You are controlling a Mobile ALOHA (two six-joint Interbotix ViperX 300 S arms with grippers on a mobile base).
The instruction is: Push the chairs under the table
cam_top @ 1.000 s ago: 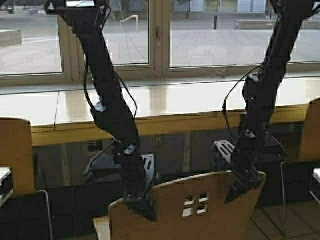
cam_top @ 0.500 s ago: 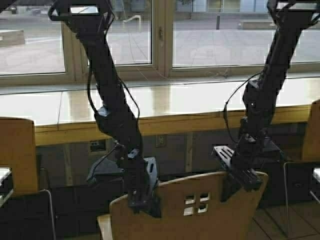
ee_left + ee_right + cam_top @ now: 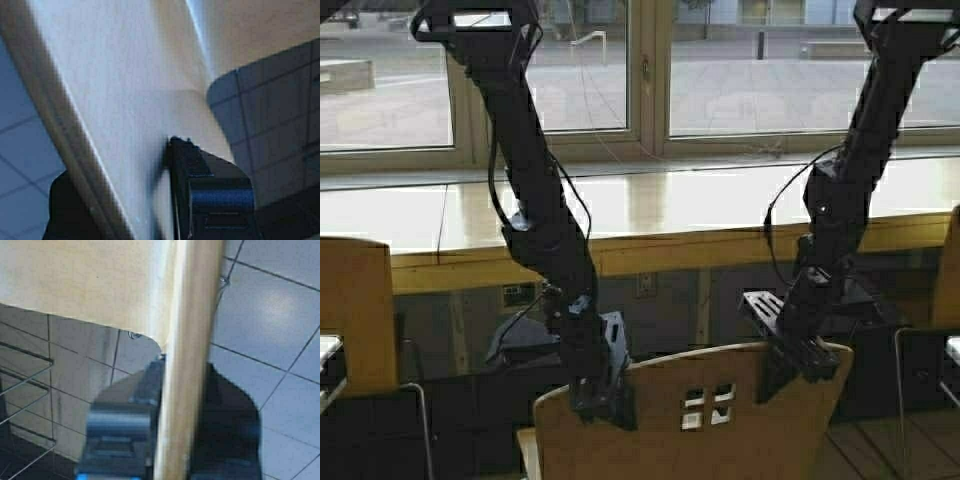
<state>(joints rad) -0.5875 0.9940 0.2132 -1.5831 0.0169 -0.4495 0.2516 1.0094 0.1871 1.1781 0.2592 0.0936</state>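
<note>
a wide window runs across the back, and under it the table (image 3: 720, 215) stretches from side to side, pale and shiny on top with a yellowish wooden front edge; the chair (image 3: 695, 425) in hand stands just in front of the robot, its curved back with four small square holes low in the high view, and floor shows between it and the table, so it is not yet tucked in; another chair (image 3: 355, 310) stands at the left edge and a further one (image 3: 950, 270) shows at the right edge; the left gripper (image 3: 600, 400) sits on the left top corner of the chair back, and the left wrist view shows its fingers (image 3: 200, 175) closing over the plywood edge, one on each face; the right gripper (image 3: 810, 360) grips the right top corner, its fingers (image 3: 125, 415) straddling the board in the right wrist view; my reading is that the pushing step is under way with the right arm holding the back and the left closing on it; once the left gripper has closed, the next move calls for an even forward push, probably by driving the base, keeping both corners level so the chair slides straight under the table rather than twisting.
</note>
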